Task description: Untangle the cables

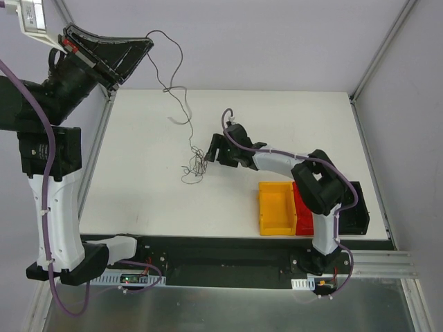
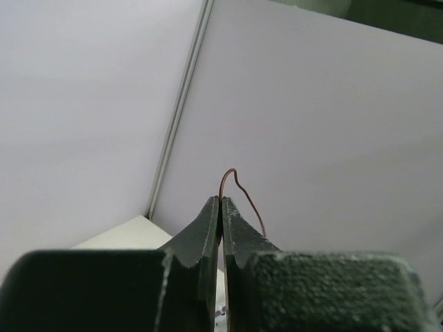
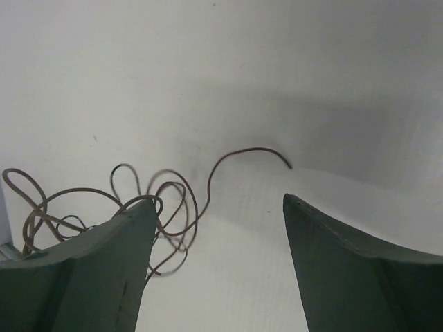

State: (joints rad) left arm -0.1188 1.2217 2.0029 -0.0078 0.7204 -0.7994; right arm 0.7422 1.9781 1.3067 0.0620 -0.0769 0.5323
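The cables (image 1: 195,166) lay as a small scribbly tangle of hair-thin wire near the middle of the white table (image 1: 138,145). In the right wrist view they were brownish loops (image 3: 166,200) piled over one another, with one free end curving away across the table. From the tangle a single strand rose in loose kinks toward the far left, up to the left gripper (image 1: 149,41), which hung high above the table's far-left corner. Its fingers were pressed together on that strand, and a long reddish-brown length looped out past the tips and hung back down. The right gripper (image 1: 211,151) sat low just beside the tangle with its fingers (image 3: 97,263) spread wide, the loops against one finger's outer edge. How many separate wires made up the tangle could not be told.

Three bins stood side by side at the near right: a yellow bin (image 1: 278,207), a red bin (image 1: 303,214) and a black bin (image 1: 358,207). The last two were largely hidden behind the right arm, so their contents could not be seen.
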